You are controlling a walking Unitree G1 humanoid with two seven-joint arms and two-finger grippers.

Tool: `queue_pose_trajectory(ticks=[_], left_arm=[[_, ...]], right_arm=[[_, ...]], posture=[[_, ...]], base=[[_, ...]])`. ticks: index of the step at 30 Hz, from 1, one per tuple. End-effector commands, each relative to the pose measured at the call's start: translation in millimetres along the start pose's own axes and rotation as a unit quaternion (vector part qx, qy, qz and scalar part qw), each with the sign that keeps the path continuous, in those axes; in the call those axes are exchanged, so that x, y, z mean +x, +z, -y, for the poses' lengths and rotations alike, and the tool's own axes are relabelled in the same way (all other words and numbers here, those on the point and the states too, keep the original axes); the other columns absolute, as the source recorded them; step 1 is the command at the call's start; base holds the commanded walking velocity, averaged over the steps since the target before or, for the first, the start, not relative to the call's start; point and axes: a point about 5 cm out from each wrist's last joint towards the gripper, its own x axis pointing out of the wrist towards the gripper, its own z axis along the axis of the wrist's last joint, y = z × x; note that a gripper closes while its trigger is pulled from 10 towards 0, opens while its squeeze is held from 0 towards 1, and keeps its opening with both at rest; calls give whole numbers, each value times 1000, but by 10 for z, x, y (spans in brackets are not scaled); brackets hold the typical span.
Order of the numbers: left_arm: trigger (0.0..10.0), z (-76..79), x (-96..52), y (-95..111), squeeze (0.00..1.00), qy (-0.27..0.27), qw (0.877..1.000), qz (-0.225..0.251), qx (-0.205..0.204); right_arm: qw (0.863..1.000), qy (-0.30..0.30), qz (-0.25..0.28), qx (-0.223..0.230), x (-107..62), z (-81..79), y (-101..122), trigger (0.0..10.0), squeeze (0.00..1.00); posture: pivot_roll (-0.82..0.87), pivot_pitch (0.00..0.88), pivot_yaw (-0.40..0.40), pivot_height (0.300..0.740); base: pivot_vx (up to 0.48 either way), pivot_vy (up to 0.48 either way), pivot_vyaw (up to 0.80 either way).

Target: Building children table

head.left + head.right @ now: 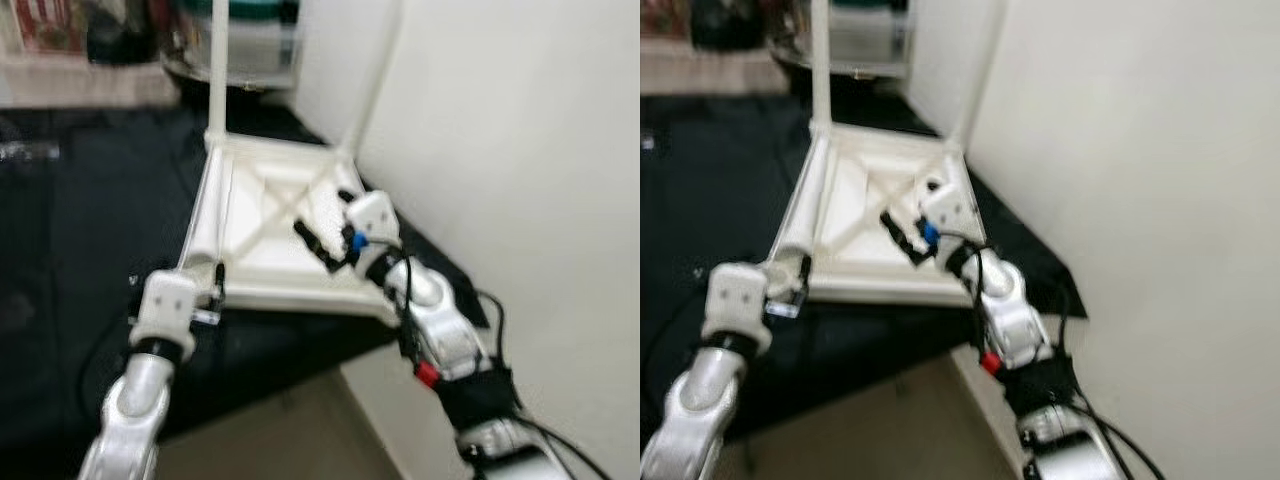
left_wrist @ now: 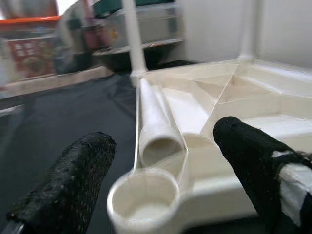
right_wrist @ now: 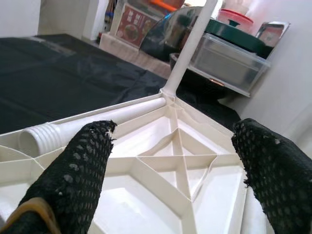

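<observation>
Upside down on the black mat (image 1: 90, 250) lies the white table top (image 1: 270, 225), two legs (image 1: 217, 70) standing up at its far corners. Left end effector (image 2: 161, 180) straddles the near corner socket (image 2: 144, 200), spread; right end effector (image 3: 170, 165) hovers spread above the ribbed underside.

Silver arms, white wrist blocks, black cables, textured black end effector fingers (image 3: 78, 170).

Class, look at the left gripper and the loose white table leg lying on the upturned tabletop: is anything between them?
Yes, a corner socket. The left gripper, open, faces the loose white plastic leg on the upturned white tabletop; the empty round corner socket sits in front, below the leg's open end.
</observation>
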Motion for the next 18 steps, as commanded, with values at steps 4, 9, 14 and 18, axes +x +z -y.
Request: queue_pose_trajectory(ticks=[4, 9, 14, 18], left_arm=[[10000, 43, 8, -2, 0, -6, 1000, -1, -9], [10000, 50, 39, 8, 0, -8, 1000, 1, -9], [10000, 57, 55, 14, 0, -9, 1000, 3, -10], [10000, 54, 55, 2, 0, -10, 1000, 1, -13]], right_arm=[[999, -31, -30, -10, -81, 96, -130, 10000, 0], [999, -37, -31, 6, -129, 55, -164, 10000, 0], [999, -43, -29, 16, -152, -11, -179, 10000, 0], [997, -63, -23, 40, -183, -99, -168, 10000, 0]], posture=[[76, 0, -149, 740], [67, 0, -139, 740], [60, 0, -130, 740], [27, 0, -110, 740]], base=[[0, 0, 600], [0, 0, 0], [0, 0, 480], [0, 0, 352]])
